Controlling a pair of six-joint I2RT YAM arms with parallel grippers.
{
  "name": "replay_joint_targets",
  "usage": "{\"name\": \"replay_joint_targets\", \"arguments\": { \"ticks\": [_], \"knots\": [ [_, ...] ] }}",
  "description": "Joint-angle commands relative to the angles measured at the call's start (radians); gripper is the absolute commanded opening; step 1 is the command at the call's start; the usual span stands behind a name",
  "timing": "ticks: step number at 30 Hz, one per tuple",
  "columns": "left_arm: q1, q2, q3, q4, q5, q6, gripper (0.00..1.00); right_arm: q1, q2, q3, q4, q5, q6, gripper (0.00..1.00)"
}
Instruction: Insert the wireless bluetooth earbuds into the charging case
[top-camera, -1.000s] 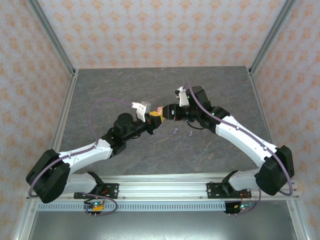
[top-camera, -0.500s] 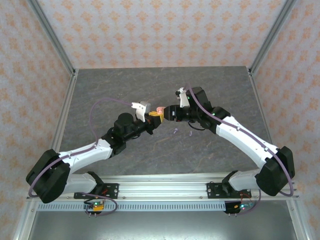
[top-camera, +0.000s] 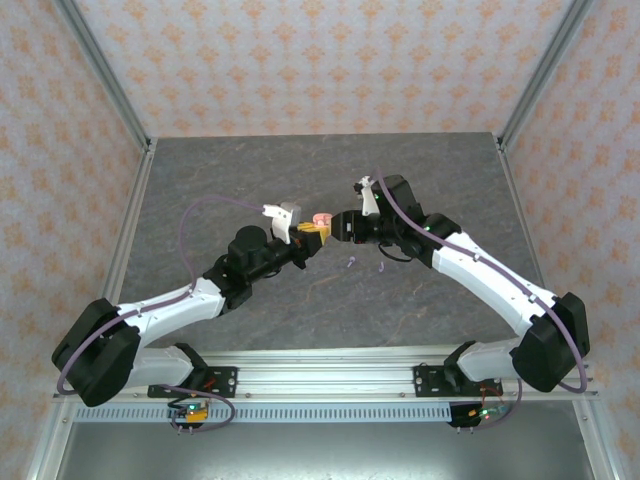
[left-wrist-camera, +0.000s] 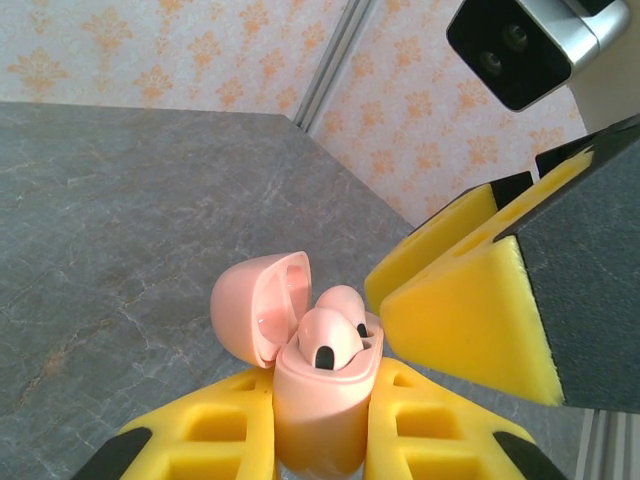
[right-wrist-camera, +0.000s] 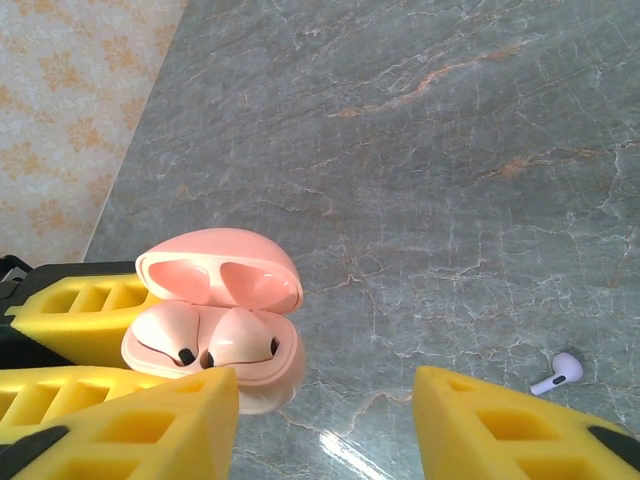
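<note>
My left gripper (left-wrist-camera: 320, 445) (top-camera: 312, 232) is shut on a salmon-pink charging case (left-wrist-camera: 320, 400) (right-wrist-camera: 272, 372) (top-camera: 321, 218), held above the table with its lid (left-wrist-camera: 258, 310) swung open. Two pink earbuds (left-wrist-camera: 328, 338) (right-wrist-camera: 215, 340) sit side by side in the case's wells. My right gripper (right-wrist-camera: 325, 400) (top-camera: 338, 222) stands open just right of the case, with nothing between its yellow fingers (left-wrist-camera: 470, 290). A lilac earbud (right-wrist-camera: 556, 372) (top-camera: 350, 263) lies loose on the grey table below and to the right of the grippers.
The grey marble-patterned table (top-camera: 250, 170) is fenced by aluminium posts (top-camera: 100, 70) and patterned walls. Purple cables (top-camera: 205, 205) loop off both arms. A metal rail (top-camera: 330, 380) runs along the near edge.
My right gripper has drawn back a little to the right, so the pink case shows more plainly between the two grippers. The left arm has held still.
</note>
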Motion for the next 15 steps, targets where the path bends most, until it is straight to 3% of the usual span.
{"name": "replay_joint_targets", "arguments": {
  "ticks": [1, 15],
  "knots": [
    [-0.001, -0.032, 0.033, -0.017, 0.019, 0.045, 0.00, 0.003, -0.032, 0.035, -0.012, 0.040, -0.002, 0.50],
    [-0.044, -0.077, 0.066, -0.231, -0.006, 0.308, 0.00, 0.003, -0.063, 0.038, 0.025, -0.005, 0.029, 0.50]
  ]
}}
